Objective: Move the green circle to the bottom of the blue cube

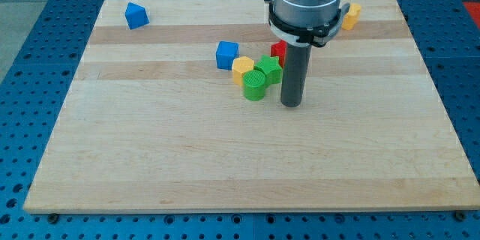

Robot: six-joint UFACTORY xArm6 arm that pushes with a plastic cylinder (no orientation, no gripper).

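The green circle (254,85) lies near the middle of the wooden board (225,165). The blue cube (226,55) sits up and to the left of it. A yellow block (242,68) lies between them, touching the green circle. A second green block (269,69) touches the circle at its upper right. My tip (291,104) rests on the board just right of the green circle, a small gap apart.
A red block (278,49) stands behind the rod, partly hidden. Another blue block (136,16) lies at the top left of the board. A yellow block (350,16) lies at the top right, partly hidden by the arm.
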